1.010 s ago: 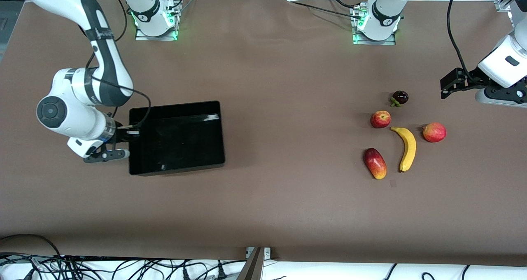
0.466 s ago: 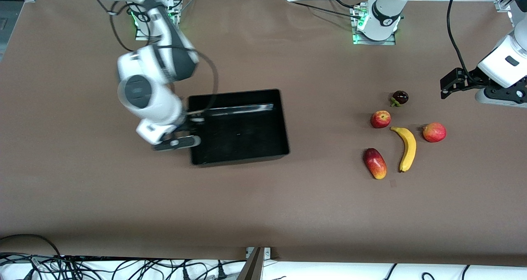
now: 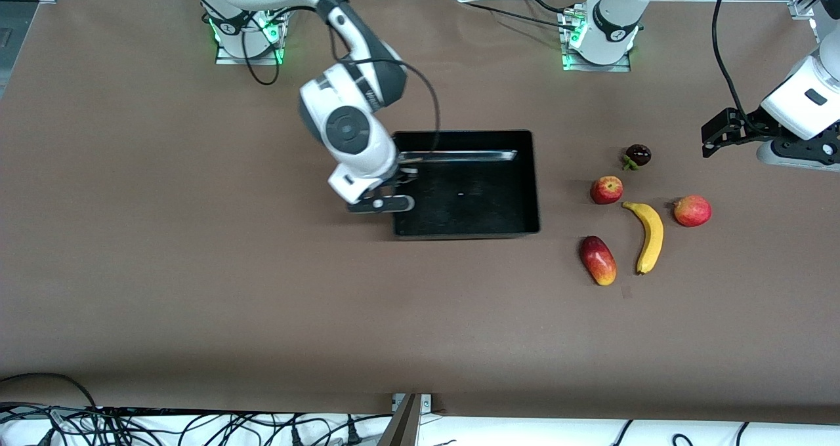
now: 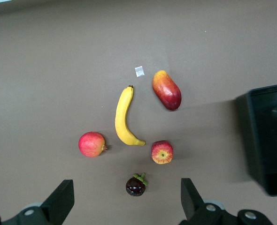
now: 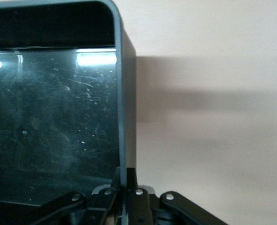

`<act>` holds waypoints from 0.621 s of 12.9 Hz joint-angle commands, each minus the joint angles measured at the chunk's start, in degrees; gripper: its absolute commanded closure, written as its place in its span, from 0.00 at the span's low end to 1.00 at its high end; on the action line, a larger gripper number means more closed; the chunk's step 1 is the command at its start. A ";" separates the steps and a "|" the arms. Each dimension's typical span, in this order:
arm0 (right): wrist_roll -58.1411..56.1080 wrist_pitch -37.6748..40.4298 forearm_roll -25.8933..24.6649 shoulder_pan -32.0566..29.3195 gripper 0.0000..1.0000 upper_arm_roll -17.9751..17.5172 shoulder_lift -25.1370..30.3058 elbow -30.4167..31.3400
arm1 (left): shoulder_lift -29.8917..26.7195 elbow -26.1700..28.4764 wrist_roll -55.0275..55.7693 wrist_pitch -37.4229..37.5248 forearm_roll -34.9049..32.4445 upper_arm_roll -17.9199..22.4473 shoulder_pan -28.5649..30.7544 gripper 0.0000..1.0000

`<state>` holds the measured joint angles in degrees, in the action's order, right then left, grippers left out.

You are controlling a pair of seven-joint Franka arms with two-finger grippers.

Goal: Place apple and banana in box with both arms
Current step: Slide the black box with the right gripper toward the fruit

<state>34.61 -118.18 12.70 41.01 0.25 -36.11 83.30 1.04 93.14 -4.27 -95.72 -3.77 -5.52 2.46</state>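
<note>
A: Front view, biggest first: we've got the table [image 3: 197,288] filling the frame, then the box [image 3: 518,177] at centre, w/ the right gripper [image 3: 401,182] pinching the box wall at its end toward the right arm's side. Right wrist view confirms it: fingers pressed together on the rim.

B: And the box is empty, as far as we see. Left gripper [image 3: 712,138]?

A: Upper right of the frame, hanging over bare table near the fruit, fingers [image 4: 63,199] spread wide. It waits.

B: Fruit, by size?

A: Banana [image 3: 648,236] at right of centre, curved, flat on the table. Long red-yellow fruit [image 3: 598,260] just beside it, lower in frame. Round pinkish fruit [image 3: 692,210] at the banana's other flank. Apple [image 3: 606,189] above the banana's upper tip, apart from it, second closest to the box. Small dark fruit [image 3: 637,155] highest of the lot.

B: So the step, we reckon, is bringing the box to the fruit.

A: Yes. To do it well we'd keep the box flat on the table, keep the pinch firm so the wall doesn't twist out, and stop short of the fruit so nothing gets knocked. Then the left arm has a short carry.

B: And pick the dimpled apple, not the pinkish one.
</note>
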 commanded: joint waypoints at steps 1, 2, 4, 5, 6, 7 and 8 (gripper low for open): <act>6.06 -6.06 1.54 5.11 1.00 0.10 -2.99 -2.79 | -0.95 0.20 0.23 0.71 -1.32 -0.19 -0.08 0.00; 7.21 -8.36 1.45 6.17 1.00 0.10 -3.96 -2.79 | -0.95 0.20 0.23 0.71 -1.32 -0.19 -0.08 0.00; 8.80 -11.70 1.19 8.11 1.00 0.19 -5.80 -2.79 | -0.95 0.20 0.23 0.71 -1.32 -0.19 -0.08 0.00; 9.07 -13.55 1.10 8.90 1.00 0.28 -6.77 -2.79 | -0.95 0.20 0.23 0.71 -1.41 -0.19 -0.08 0.00; 9.16 -14.61 1.10 9.26 1.00 0.28 -7.65 -2.79 | -0.95 0.20 0.23 0.71 -1.33 -0.19 -0.08 0.00; 9.07 -15.40 1.01 9.43 1.00 0.36 -8.44 -2.79 | -0.95 0.20 0.23 0.71 -1.41 -0.19 -0.08 0.00; 9.07 -15.93 0.40 9.52 1.00 0.36 -8.88 -2.79 | -0.95 0.20 0.23 0.71 -1.41 -0.19 -0.08 0.00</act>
<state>43.25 -132.95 12.82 50.05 0.08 -43.78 82.50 1.04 93.14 -4.27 -95.71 -3.78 -5.52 2.46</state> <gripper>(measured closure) 0.947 0.000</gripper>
